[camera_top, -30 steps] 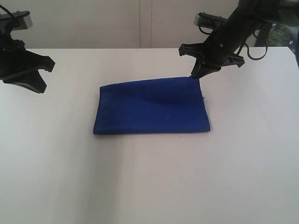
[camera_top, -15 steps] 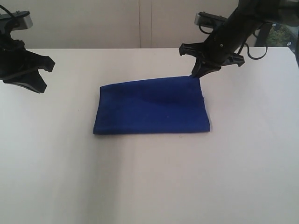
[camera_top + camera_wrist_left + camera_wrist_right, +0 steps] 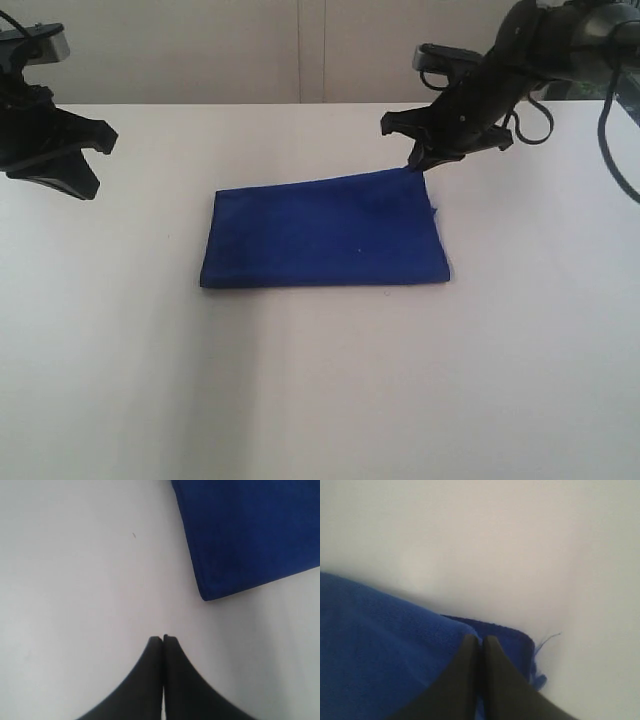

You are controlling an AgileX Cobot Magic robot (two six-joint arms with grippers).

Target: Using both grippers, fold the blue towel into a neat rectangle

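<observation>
The blue towel point(image 3: 320, 235) lies folded as a rectangle in the middle of the white table point(image 3: 320, 390). My right gripper point(image 3: 415, 163) sits at the towel's far right corner, shut on the upper layer of cloth there. In the right wrist view the closed gripper point(image 3: 480, 639) meets the raised top fold of the towel point(image 3: 380, 645), with the lower layer and a loose thread point(image 3: 547, 639) showing past it. My left gripper point(image 3: 88, 188) hangs over bare table left of the towel, shut and holding nothing. The left wrist view shows that gripper point(image 3: 163, 638) apart from a towel corner point(image 3: 250, 530).
The pale table stretches wide in front of and to both sides of the towel. Its far edge point(image 3: 300, 104) runs along a light wall behind both arms. Black cables point(image 3: 540, 105) loop off the right arm.
The right arm's wrist has dropped and turned while its fingertips stayed at the towel's far right corner. The towel has hardly shifted. The left arm has not moved.
</observation>
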